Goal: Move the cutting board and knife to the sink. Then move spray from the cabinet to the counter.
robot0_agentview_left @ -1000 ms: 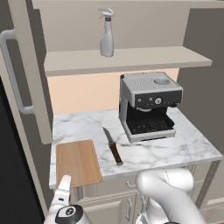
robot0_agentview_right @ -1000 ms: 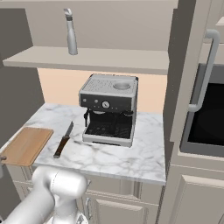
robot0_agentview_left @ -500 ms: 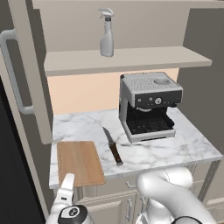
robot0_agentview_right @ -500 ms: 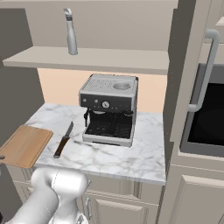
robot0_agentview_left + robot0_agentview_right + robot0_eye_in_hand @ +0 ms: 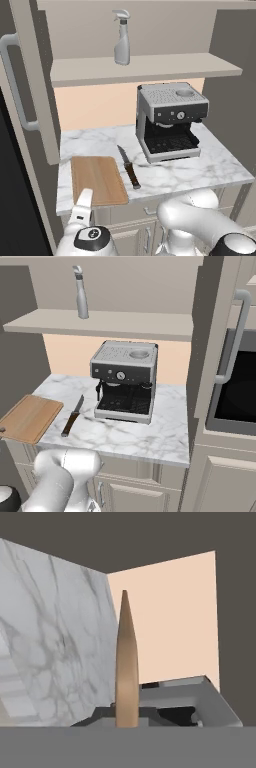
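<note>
Step in hand: cutting board (image 5: pixel 98 179) gripped at its near edge by the tool (image 5: pixel 83 204), closed on it, at the bench (image 5: pixel 200 170) front. Knife (image 5: pixel 129 167) lies beside it. Next: lift and carry toward sink.

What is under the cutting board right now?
The marble counter lies under most of the cutting board, whose near-left end overhangs the counter's front edge. The knife lies beside it, not under. Whatever the board itself covers is hidden.
</note>
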{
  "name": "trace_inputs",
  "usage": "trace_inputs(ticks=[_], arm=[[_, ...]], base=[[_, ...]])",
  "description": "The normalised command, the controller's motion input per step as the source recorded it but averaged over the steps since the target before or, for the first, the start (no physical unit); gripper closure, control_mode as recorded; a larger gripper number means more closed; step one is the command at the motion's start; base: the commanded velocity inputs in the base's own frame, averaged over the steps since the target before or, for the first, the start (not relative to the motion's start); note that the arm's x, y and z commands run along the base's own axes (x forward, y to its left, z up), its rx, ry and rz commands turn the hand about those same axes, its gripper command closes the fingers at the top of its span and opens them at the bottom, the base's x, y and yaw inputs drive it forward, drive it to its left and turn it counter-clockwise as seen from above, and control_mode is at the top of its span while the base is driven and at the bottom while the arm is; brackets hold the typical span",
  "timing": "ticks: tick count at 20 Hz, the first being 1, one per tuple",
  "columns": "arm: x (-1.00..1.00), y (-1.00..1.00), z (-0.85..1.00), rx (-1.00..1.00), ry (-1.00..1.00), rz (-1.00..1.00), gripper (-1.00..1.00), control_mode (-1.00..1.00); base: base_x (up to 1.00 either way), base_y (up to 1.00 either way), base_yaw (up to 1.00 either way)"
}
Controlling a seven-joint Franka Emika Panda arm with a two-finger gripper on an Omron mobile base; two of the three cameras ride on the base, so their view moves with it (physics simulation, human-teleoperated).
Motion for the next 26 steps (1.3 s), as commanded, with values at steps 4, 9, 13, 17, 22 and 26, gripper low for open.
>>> trace_inputs(ticks=[4,9,13,17,22,26], arm=[[-0.23,-0.22,0.48,-0.01,0.0,0.0,1.0,-1.0],[-0.23,-0.21,0.51,-0.02,0.0,0.0,1.0,-1.0],[-0.22,-0.2,0.53,-0.01,0.0,0.0,1.0,-1.0],[-0.22,-0.17,0.53,0.0,0.0,0.0,1.0,-1.0],[-0.2,-0.11,0.51,-0.02,0.0,-0.01,1.0,-1.0],[-0.18,-0.11,0.52,-0.02,0.02,-0.03,1.0,-1.0]], base=[[0.0,0.0,0.0],[0.0,0.0,0.0],[0.0,0.0,0.0],[0.0,0.0,0.0],[0.0,0.0,0.0],[0.0,0.0,0.0]])
